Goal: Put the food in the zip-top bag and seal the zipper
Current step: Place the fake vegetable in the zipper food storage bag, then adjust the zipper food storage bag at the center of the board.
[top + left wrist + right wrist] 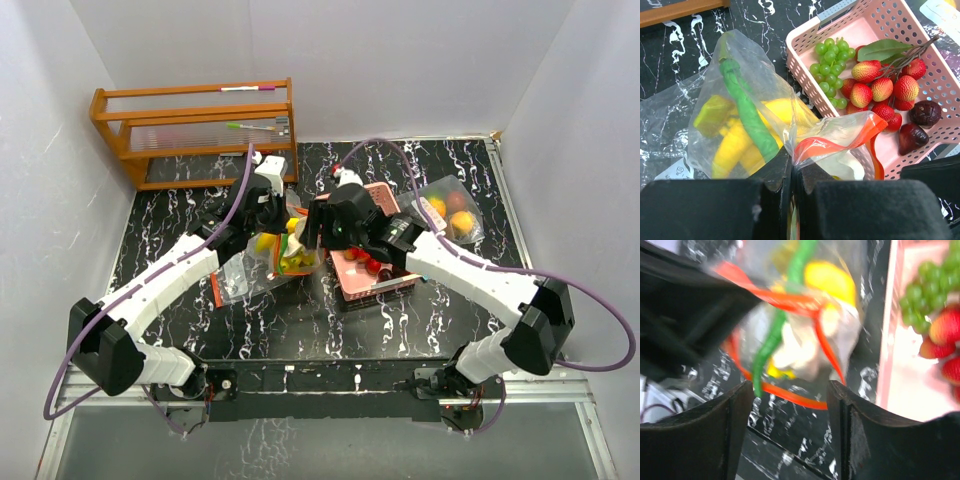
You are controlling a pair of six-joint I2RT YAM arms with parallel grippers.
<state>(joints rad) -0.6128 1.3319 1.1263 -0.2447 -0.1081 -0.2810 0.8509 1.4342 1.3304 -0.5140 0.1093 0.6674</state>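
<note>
A clear zip-top bag (760, 100) with a red-orange zipper rim (835, 142) stands open beside the pink tray (805, 65). It holds a yellow banana bunch (735, 145), a green bean pod (747, 112) and a whitish piece (800, 345). My left gripper (792, 167) is shut on the bag's rim and holds it up. My right gripper (790, 405) is open and empty, just above the bag's mouth (290, 255). The tray holds green grapes (832, 65), red berries (880, 90), dark plums (920, 122) and a leafy sprig (885, 50).
A second bag with oranges and lemons (450, 212) lies at the right of the tray. A wooden rack (195, 130) with pens stands at the back left. White walls close in the black marbled table (300, 320) on both sides.
</note>
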